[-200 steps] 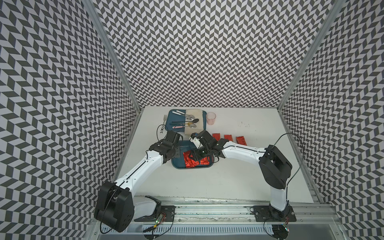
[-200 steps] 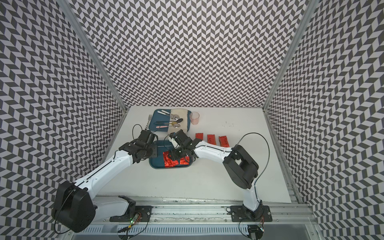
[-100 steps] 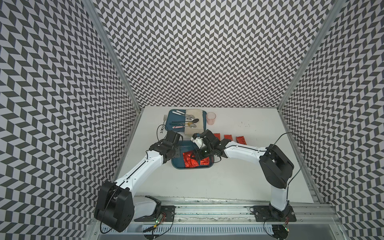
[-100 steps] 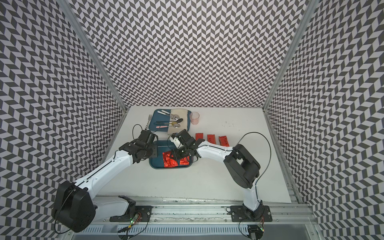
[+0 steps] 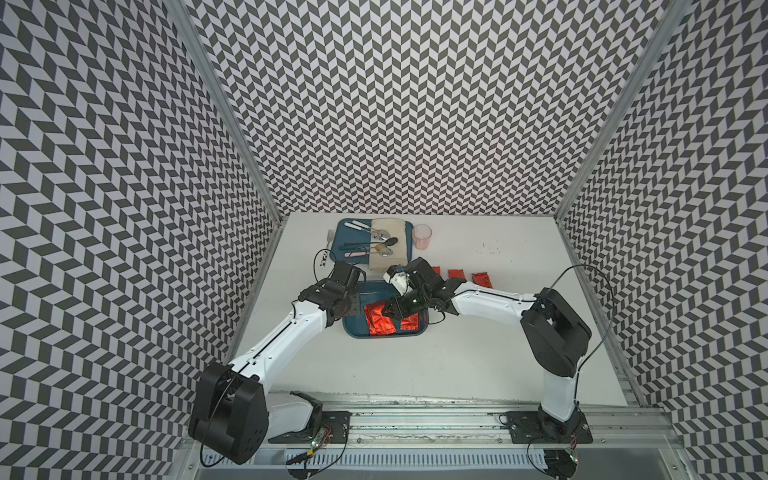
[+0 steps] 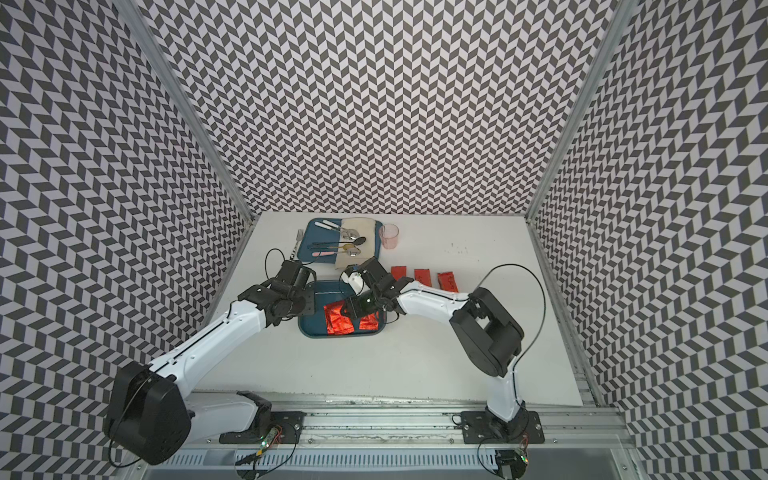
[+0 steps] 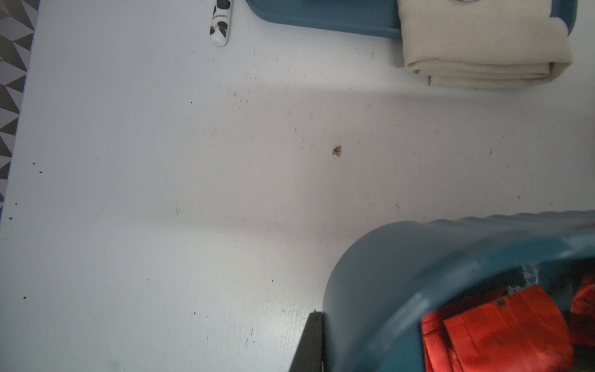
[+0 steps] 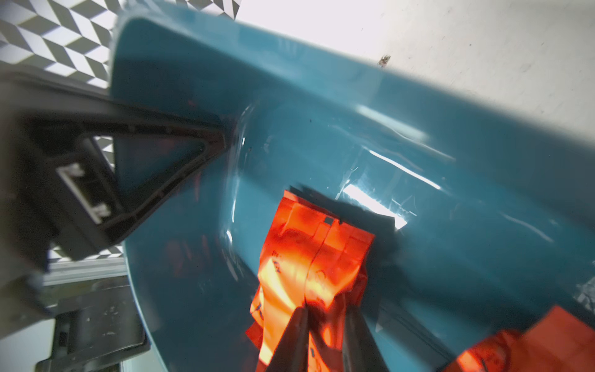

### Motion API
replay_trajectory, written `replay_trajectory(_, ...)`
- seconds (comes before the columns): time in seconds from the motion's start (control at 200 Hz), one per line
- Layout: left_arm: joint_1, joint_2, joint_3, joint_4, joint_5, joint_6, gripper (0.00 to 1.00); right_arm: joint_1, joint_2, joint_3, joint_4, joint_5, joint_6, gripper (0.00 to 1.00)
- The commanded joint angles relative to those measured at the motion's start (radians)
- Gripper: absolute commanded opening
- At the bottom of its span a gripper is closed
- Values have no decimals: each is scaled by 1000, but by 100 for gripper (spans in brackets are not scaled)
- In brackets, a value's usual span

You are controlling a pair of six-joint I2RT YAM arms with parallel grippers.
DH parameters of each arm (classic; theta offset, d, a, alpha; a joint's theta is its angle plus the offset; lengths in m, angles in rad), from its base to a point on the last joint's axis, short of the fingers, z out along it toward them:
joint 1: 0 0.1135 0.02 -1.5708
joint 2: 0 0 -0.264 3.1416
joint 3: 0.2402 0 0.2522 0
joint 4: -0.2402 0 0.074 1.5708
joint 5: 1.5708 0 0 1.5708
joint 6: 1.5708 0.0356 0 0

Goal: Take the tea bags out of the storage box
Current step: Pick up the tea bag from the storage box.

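Held sachet: a crinkled red foil tea bag [image 8: 309,257] lies inside the box, its long axis running straight out from the fingertips toward the far wall.
Box: the deep teal-blue plastic storage box [image 5: 374,291] also holds other red sachets.
Right gripper [image 8: 325,322]: clenched on that tea bag's near end.
Left gripper [image 5: 351,305]: clamped on the box's left wall.
Outside: three red foil tea bags [image 5: 456,273] lie in a row near the box, long axes parallel.
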Motion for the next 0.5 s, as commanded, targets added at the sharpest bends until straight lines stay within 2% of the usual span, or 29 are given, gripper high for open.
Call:
replay_trajectory(0.0,-7,-5,7,31,9,-6,0,-7,-49,-25,57,-36,5,16)
replay_trajectory(0.496,-7,-6,7,29,2,-8,0,-25,-102,-28,64,-42,8,0)
